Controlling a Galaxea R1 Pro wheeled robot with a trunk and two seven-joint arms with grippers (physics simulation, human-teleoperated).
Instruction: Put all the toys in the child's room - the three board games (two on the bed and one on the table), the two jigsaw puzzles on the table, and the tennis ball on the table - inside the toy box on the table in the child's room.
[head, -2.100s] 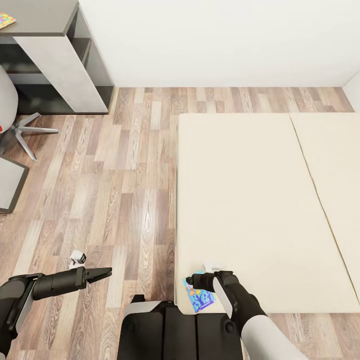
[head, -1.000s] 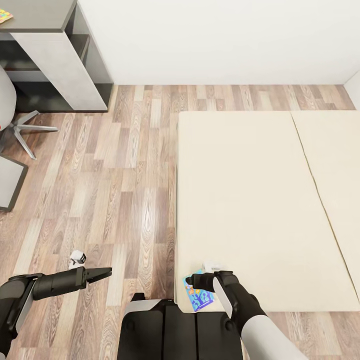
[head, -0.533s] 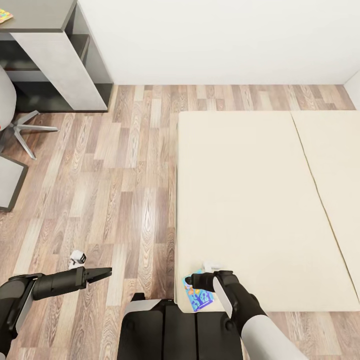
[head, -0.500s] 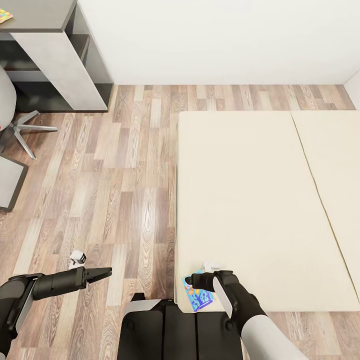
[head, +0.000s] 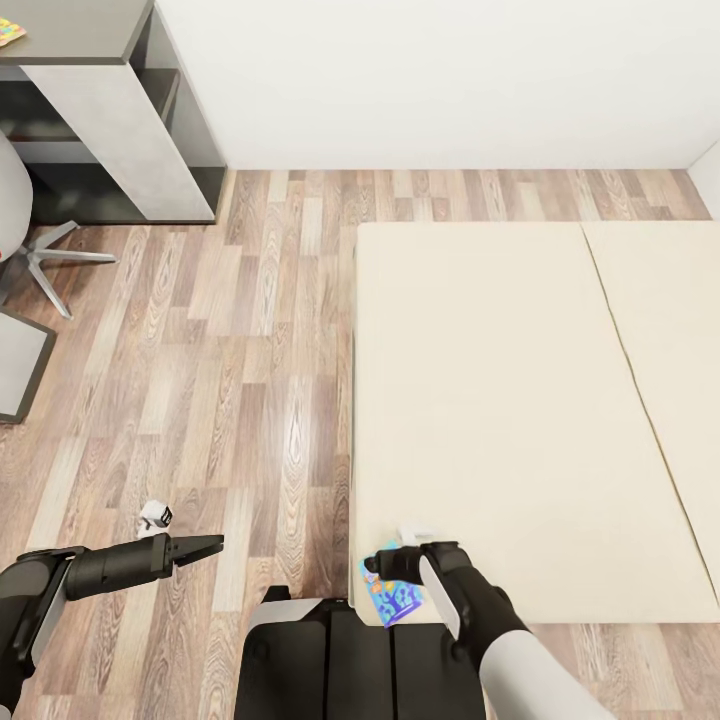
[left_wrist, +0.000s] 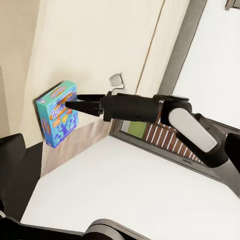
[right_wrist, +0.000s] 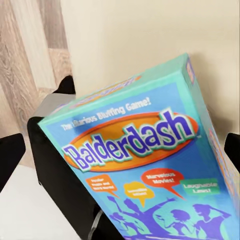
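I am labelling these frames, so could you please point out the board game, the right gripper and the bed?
board game (right_wrist: 145, 150): right wrist view, orange logo.
right gripper (left_wrist: 70, 102): left wrist view, between fingertips.
bed (head: 500, 400): head view, bare mattress top.

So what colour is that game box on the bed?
Light blue board game, orange oval logo; clearest in the right wrist view.

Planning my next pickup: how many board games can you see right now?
1: a light blue flat rectangular board game box at the beige bed's near corner, by the right end effector. Others may be out of view.
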